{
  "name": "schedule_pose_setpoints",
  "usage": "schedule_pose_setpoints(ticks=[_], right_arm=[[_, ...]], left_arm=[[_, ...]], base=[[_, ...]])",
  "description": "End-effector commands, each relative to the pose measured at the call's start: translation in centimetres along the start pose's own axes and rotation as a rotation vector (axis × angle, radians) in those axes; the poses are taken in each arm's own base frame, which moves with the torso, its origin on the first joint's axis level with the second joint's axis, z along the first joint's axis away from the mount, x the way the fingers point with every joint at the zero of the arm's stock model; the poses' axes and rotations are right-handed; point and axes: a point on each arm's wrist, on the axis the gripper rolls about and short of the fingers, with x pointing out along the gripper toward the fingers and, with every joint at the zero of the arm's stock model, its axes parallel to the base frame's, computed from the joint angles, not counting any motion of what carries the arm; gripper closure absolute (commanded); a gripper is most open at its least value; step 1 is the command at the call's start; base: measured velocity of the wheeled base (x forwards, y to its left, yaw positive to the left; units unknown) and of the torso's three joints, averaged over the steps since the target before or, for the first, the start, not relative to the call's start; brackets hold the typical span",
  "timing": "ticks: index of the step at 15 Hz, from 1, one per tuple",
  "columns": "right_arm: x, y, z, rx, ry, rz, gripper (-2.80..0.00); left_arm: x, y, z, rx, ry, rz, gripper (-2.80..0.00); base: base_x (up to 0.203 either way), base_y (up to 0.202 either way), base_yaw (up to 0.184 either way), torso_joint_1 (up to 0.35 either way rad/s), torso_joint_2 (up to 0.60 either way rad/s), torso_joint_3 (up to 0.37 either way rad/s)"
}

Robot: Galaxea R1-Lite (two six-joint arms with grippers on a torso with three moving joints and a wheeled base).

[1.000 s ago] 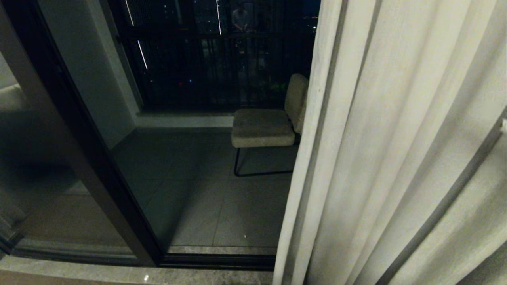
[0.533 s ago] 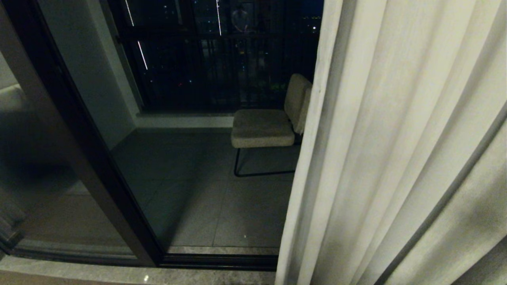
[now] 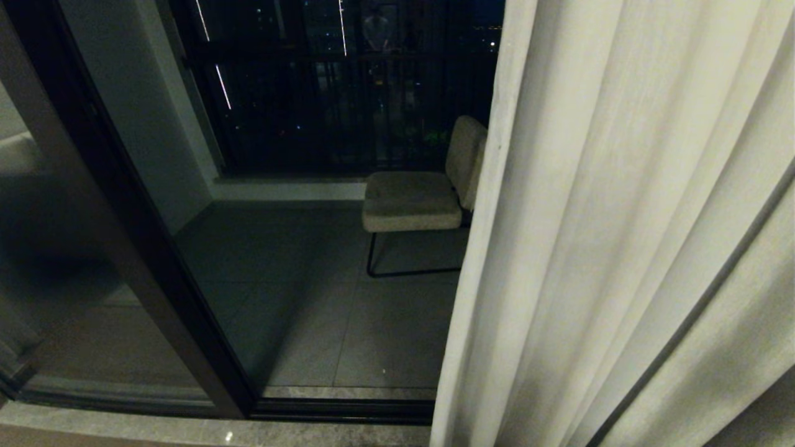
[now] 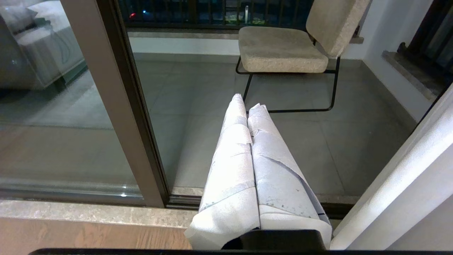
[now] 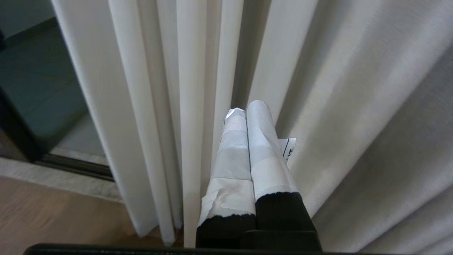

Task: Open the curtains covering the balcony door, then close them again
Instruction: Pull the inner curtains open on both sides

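Curtains point(image 3: 621, 236) hang bunched at the right of the balcony door point(image 3: 298, 279), baring its glass, and since the right gripper point(image 5: 246, 109), fingers pressed shut on nothing, points into their folds, while the left gripper point(image 4: 247, 102) idles closed, re-closing them likely comes next.

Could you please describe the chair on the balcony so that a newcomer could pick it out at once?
Look through the glass of the balcony door to the tiled floor beyond. Before the dark railing, beside the curtains, stands the chair: thick beige cushions on a thin black wire frame, the only furniture out there.
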Motion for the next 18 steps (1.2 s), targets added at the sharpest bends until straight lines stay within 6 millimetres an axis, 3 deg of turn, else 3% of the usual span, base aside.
schedule_pose_setpoints(ticks=[1,18], right_arm=[[-0.81,-0.01,-0.93,-0.021,-0.026,-0.098,0.0],[-0.78,0.04,-1.36,-0.048,0.014,-0.095,0.0]], left_arm=[[0.0,0.0,0.0,-0.001,-0.001,0.001,0.0],[0.0,0.0,-0.01,-0.002,0.001,-0.001,0.0]], base=[[0.0,0.0,0.0,0.0,0.0,0.0],[0.0,0.0,0.0,0.0,0.0,0.0]])
